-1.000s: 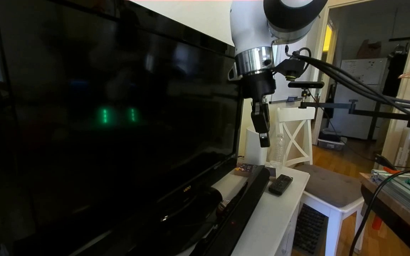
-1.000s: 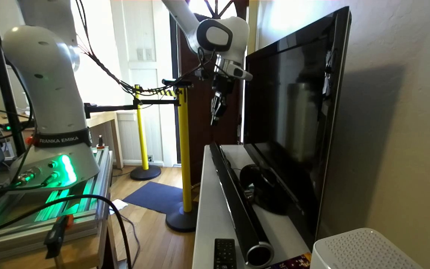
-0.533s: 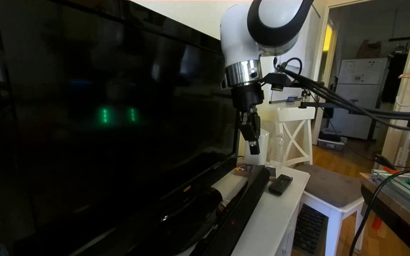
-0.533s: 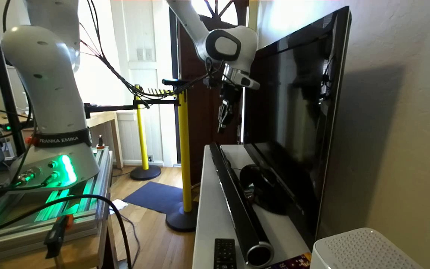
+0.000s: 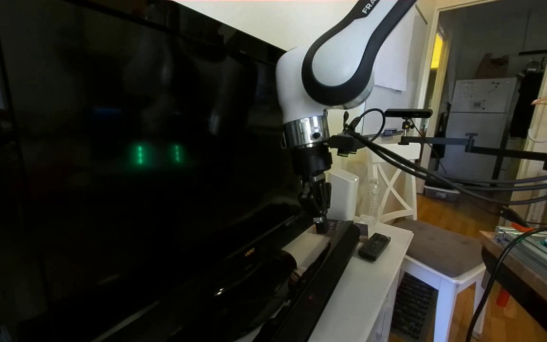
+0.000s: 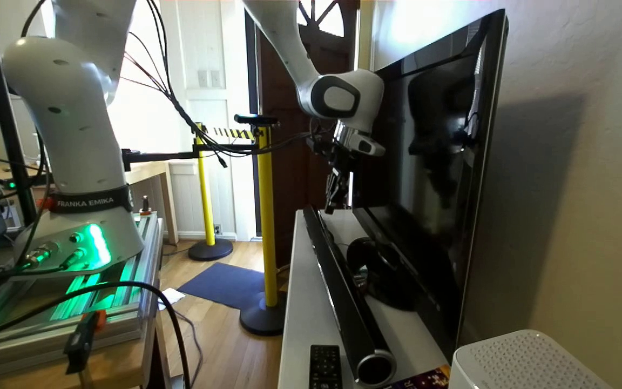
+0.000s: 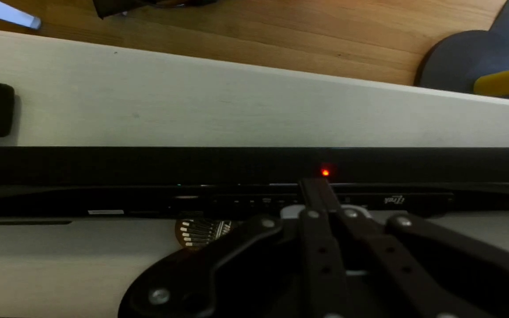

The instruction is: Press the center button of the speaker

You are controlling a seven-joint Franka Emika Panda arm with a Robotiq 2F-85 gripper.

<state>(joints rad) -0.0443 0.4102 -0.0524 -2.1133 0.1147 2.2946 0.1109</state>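
The speaker is a long, low black soundbar on the white cabinet, seen in both exterior views (image 5: 321, 289) (image 6: 343, 292) and across the wrist view (image 7: 148, 165). A red light (image 7: 325, 172) glows on it. Along its TV side, a dark strip (image 7: 245, 201) carries a row of small marks. My gripper (image 7: 315, 183) is shut and empty, its fingertips pointing down over the strip just beside the red light. It hides some of the marks. The gripper also shows in both exterior views (image 5: 321, 230) (image 6: 330, 209), seemingly still above the speaker; contact cannot be told.
The large TV (image 5: 159, 213) stands close behind the speaker, with its stand (image 6: 367, 278) beside it. A black remote (image 6: 324, 364) lies on the white cabinet (image 7: 148, 97). A white box (image 6: 527, 359) stands at one end. A small brown keyed object (image 7: 192, 234) lies behind the speaker.
My gripper has moved down and towards the TV, lower over the cabinet, with its fingers staying together. The arm's cables swing with it. The speaker and remote have not moved.
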